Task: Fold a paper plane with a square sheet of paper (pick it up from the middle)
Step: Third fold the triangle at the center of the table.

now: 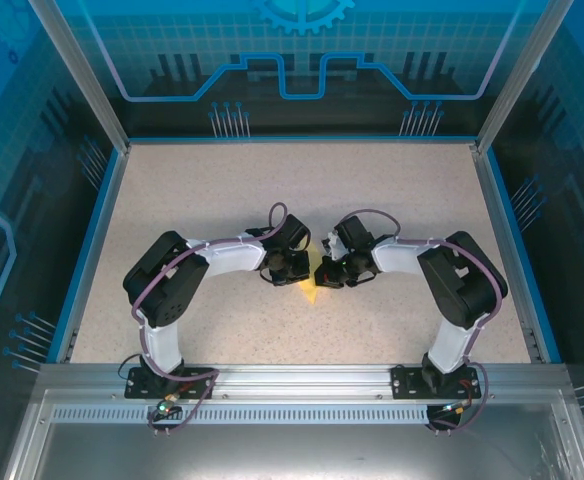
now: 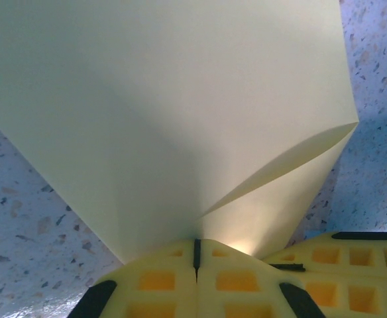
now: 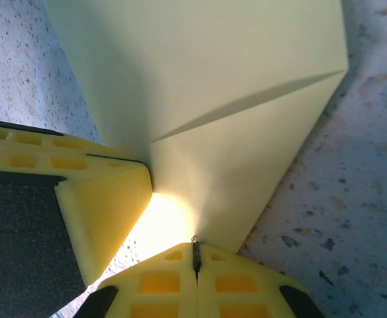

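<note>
At table centre, the pale yellow sheet of paper is held folded, with one flap angled over the layer beneath. The left gripper is clamped tight on the paper's narrow end. The right gripper is pinched closed on the same end, just beside it. Speckled tabletop is seen around the sheet.

Paper plane at desk centre, betw. left end effector on its left & right end effector on its right, both touching it.
</note>
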Tool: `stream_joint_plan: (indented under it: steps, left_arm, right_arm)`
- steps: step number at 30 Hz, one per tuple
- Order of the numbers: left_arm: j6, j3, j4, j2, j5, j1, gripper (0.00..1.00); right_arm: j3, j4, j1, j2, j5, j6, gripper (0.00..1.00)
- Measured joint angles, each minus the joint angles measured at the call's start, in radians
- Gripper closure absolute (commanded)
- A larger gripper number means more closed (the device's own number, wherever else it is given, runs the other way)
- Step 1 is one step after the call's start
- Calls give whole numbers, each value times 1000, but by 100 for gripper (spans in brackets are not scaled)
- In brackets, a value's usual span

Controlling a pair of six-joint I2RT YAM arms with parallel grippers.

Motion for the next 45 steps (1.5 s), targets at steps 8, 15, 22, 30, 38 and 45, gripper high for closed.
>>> stream_joint_plan:
  steps: [8,15,22,30,38,45]
  left_arm:
    - [0,0,0,0,0,0,100]
    - [0,0,0,0,0,0,100]
    - [0,0,0,0,0,0,100]
    - [3,0,1,-1,-2,0,100]
    - [30,7,-7,-6,-10,0,100]
    - [-8,-2,-92,-91,-101,-6,80]
  right_arm:
    - [-17,-1,35,-31,-23,1,100]
    - [-39,16,35,-14,-28,5,100]
    - [-40,16,21,-31,-23,5,100]
    - [-4,6,-12,17,-37,10,100]
    - [-61,80,-4,-18,-25,77,100]
    - [-114,123,64,-69,32,220,100]
